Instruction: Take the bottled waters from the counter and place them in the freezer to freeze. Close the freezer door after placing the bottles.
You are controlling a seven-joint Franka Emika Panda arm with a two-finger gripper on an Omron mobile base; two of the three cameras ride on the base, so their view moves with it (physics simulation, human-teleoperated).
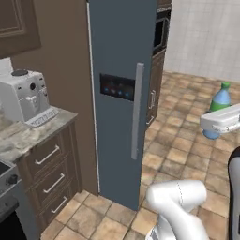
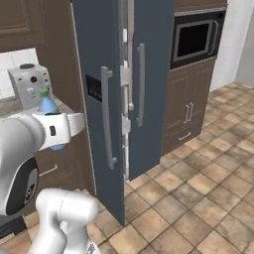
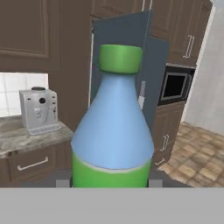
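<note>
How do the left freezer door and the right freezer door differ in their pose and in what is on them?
The left freezer door stands swung out toward the camera; the right freezer door is closed, in line with the cabinets. The left freezer door carries a small black display panel; the right freezer door is plain. Both are slate-blue, each with a long silver vertical handle.

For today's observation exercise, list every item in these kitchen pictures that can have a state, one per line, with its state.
Blue bottle: upright, held clear of the counter.
Pincer: shut on the blue bottle.
Freezer door: open, swung outward.
Right fridge door: closed.
Counter drawers: closed.
Coffee machine: standing on the counter.
Microwave: door closed.
</note>
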